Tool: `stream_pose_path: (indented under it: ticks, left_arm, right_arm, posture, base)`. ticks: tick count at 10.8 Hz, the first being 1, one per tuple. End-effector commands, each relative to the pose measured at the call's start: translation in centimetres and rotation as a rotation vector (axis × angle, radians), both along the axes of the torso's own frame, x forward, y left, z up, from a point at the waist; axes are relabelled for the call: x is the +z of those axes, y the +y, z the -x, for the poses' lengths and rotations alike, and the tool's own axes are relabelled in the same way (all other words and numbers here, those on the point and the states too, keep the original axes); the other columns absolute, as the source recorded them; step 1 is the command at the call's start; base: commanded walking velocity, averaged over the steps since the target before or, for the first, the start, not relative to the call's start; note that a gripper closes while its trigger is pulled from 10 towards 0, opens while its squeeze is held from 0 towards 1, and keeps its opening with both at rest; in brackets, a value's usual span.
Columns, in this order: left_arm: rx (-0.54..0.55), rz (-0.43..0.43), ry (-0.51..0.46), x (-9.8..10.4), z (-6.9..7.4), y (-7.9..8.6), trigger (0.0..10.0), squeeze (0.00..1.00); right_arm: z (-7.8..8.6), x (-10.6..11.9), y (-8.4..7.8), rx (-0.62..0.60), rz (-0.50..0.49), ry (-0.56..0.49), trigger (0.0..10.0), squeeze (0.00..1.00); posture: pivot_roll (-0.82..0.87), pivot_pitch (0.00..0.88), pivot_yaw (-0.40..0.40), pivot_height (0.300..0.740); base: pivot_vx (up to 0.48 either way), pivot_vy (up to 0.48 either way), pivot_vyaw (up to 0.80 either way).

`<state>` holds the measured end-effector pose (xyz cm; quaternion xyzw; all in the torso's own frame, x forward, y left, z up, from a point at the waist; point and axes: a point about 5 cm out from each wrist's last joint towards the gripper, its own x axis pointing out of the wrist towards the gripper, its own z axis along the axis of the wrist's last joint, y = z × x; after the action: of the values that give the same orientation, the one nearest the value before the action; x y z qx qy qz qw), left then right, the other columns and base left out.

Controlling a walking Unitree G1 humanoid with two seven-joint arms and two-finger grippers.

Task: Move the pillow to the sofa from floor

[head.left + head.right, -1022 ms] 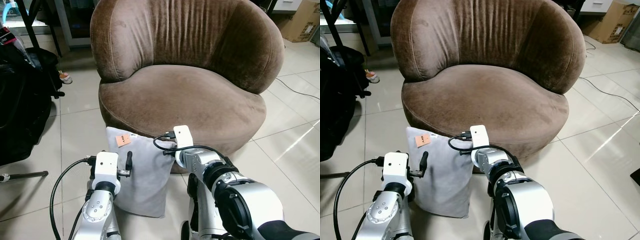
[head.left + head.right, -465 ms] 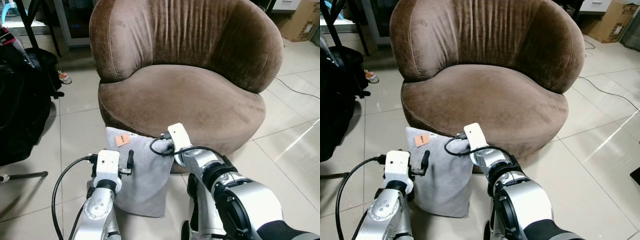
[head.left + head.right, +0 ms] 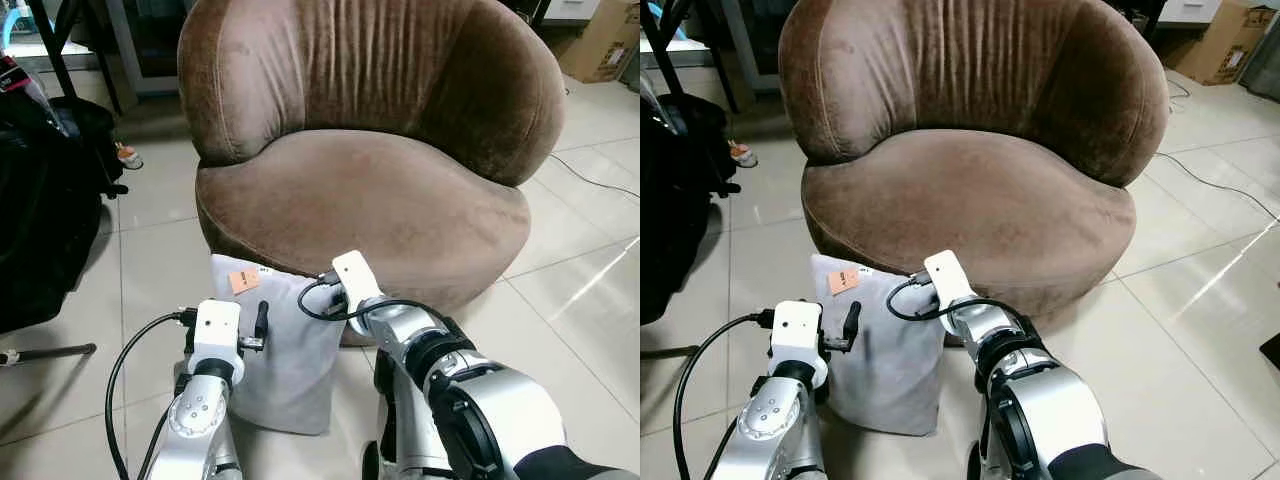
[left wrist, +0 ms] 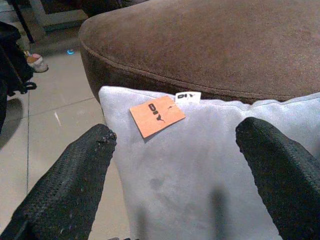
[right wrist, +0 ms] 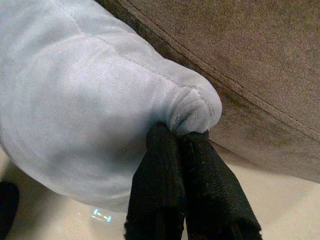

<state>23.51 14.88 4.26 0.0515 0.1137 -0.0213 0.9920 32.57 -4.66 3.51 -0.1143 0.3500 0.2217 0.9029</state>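
right gripper (image 5: 185,137) shifted left, pillow (image 3: 290,350) corner bunched

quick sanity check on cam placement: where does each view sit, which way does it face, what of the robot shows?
Left eye and right eye views: stereo pair on the head, looking forward and down at the brown sofa and the grey pillow leaning on its base; both silver arms show.
Left wrist view: looks along the open left claw at the pillow's orange tag.
Right wrist view: looks along the right claw, pinched on a pillow corner beside the sofa base.
Shared: all four views show the pillow and sofa.
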Motion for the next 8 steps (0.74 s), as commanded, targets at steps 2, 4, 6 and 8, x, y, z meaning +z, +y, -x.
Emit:
stream_pose_path:
  ticks: [2, 4, 6, 8]
  left_arm:
    - [-0.013, 0.012, 0.004, -0.08, 0.04, -0.37, 10.0, 0.0]
    - [-0.015, 0.011, 0.004, -0.12, 0.05, -0.42, 10.0, 0.0]
    - [-0.017, 0.011, 0.001, -0.07, 0.0, -0.43, 10.0, 0.0]
    - [-0.02, 0.01, 0.001, -0.07, 0.01, -0.47, 10.0, 0.0]
  right_arm:
    - [0.3, -0.25, 0.35, 0.015, 0.0, -0.008, 10.0, 0.0]
    - [0.17, -0.14, 0.24, 0.012, 0.0, -0.014, 10.0, 0.0]
    - [0.14, -0.19, 0.0, 0.012, 0.01, -0.017, 10.0, 0.0]
    - [0.21, -0.34, -0.18, 0.01, 0.016, -0.015, 10.0, 0.0]
  posture:
    - [0.02, 0.0, -0.09, 0.498]
    - [0.02, 0.0, -0.089, 0.528]
    - [0.02, 0.0, -0.088, 0.558]
    - [0.02, 0.0, -0.086, 0.588]
  base:
    - [0.0, 0.0, 0.0]
    - [0.0, 0.0, 0.0]
    - [0.0, 0.0, 0.0]
    - [0.0, 0.0, 0.0]
